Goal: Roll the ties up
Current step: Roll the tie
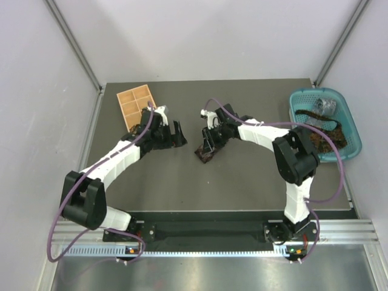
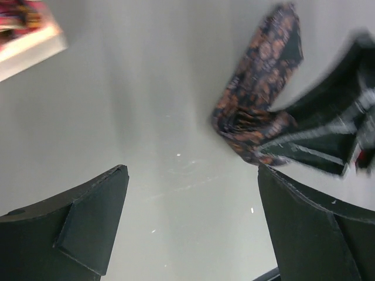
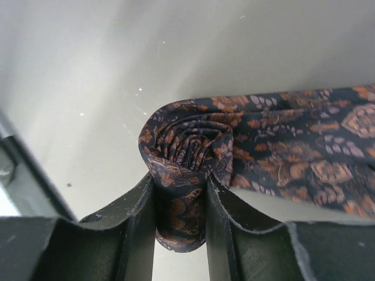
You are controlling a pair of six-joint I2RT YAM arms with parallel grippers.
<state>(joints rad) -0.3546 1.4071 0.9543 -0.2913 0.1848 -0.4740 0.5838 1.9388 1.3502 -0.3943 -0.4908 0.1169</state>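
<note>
right wrist is showing the right claw (image 3: 180, 196) pinching the coiled paisley tie (image 3: 281, 158), mid worktop (image 3: 88, 70); soft, slippery cloth is likely needing a grip across the coil. left claw (image 2: 192, 196) is gaping, empty.

No lettering, label, brand, number or sign can be read in any of the three views. The paisley necktie (image 3: 281, 146) pinched between the fingers of the right pincer (image 3: 180, 182) shows only its orange-and-grey pattern.
</note>
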